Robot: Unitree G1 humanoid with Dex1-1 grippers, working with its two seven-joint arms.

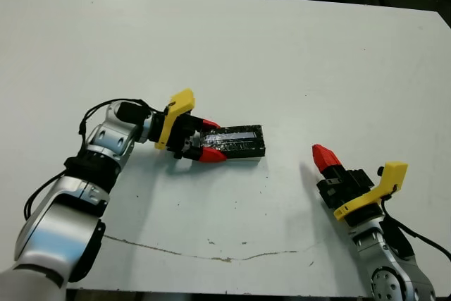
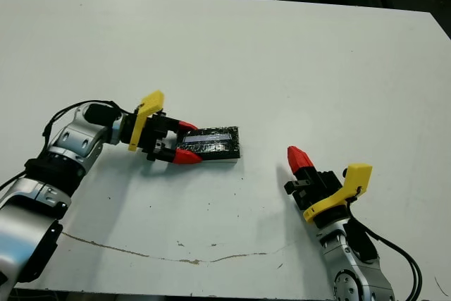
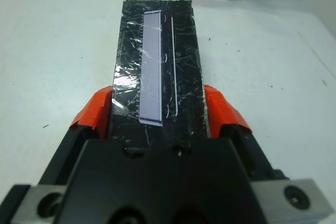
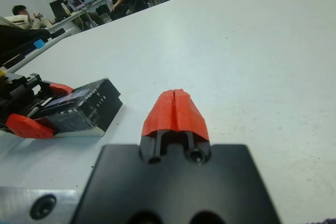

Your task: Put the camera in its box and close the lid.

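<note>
On the table [image 1: 296, 54], one lidded box [image 1: 239, 142], left gripper [image 1: 208, 140] clasping it, right gripper [image 1: 323, 157] pinched empty.

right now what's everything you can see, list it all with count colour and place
lid: 1, black speckled with a silvery-lilac strip, lying on the box between the left gripper's fingers
box: 1, white wall showing under the lid, on the table left of centre
table: 1, white, with a thin crack line along its near edge
people: several, beyond the table's far side, seen only in the right wrist view
camera: not visible
left gripper: 1, red fingertips, one on each long side of the lidded box
right gripper: 1, red fingertips pressed together, empty, right of the box
</note>
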